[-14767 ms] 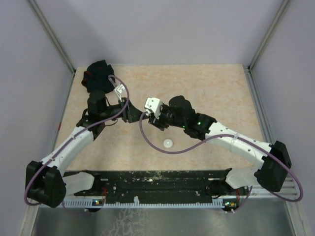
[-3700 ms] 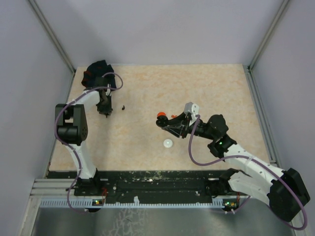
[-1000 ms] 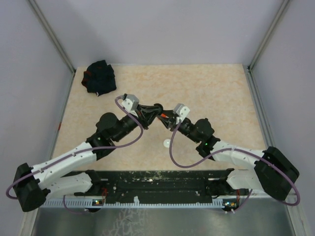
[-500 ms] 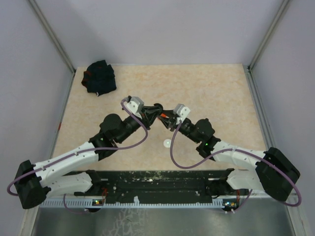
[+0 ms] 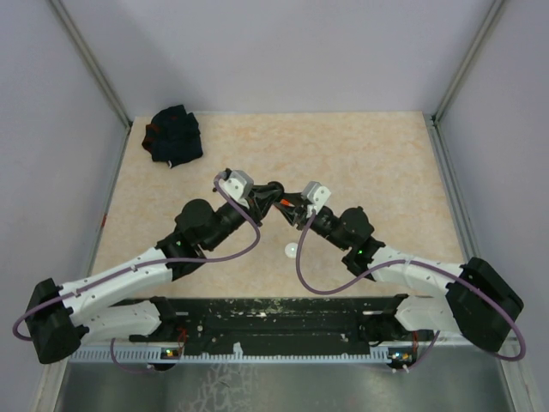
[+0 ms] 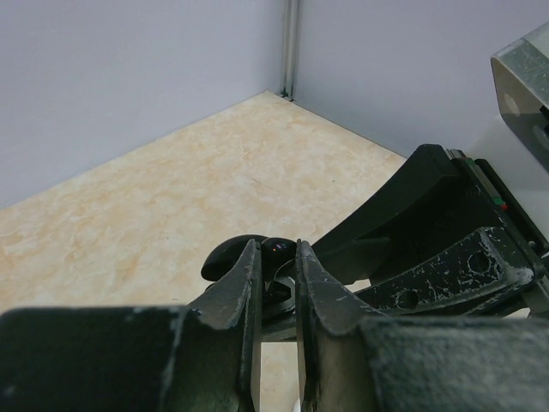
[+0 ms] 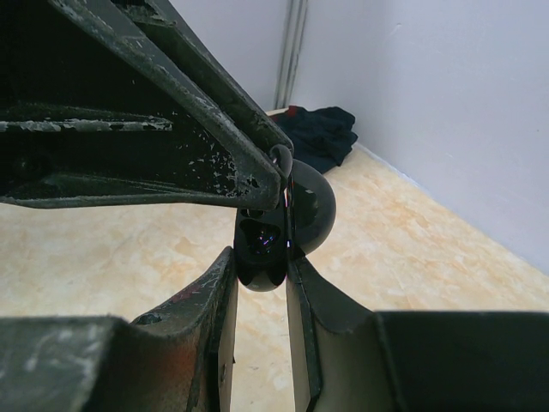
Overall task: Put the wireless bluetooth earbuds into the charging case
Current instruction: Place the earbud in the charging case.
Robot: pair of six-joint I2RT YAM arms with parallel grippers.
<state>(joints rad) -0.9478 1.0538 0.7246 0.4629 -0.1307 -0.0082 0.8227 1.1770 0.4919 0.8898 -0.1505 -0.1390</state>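
Small white piece: a round white thing [image 5: 292, 250] lies on the bench [image 5: 377, 163], nearer to my bases than the charging case. I cannot tell whether it is an earbud.
Right pincer: my right pincer [image 7: 260, 257] is closed almost fully on the charging case [image 7: 262, 245], a glossy black rounded shell, and holds it above the bench.
Left pincer: my left pincer [image 6: 274, 257] is nearly closed, with only a thin slit. In it sits a tiny dark glossy piece, which I judge to be an earbud [image 6: 278, 249]. It is right at the top of the case; touching or not, I cannot tell.
Earbud, handling: I judge it very light, hard and smooth, so it can slip or turn between the pads. A soft pinch across its middle seems best, with the end that goes into the case left free.
Case, handling: probably light, stiff and slippery. I would hold it by its two sides, so that the opening is not covered.
Bench surface: flat, pale beige and mottled like stone. A dropped piece could roll on it.
Black bundle: a dark cloth bundle [image 5: 174, 136] lies far beyond the case and to its left, well apart.
Room: plain pale walls [image 5: 283, 51] stand behind the case and on both sides of it.
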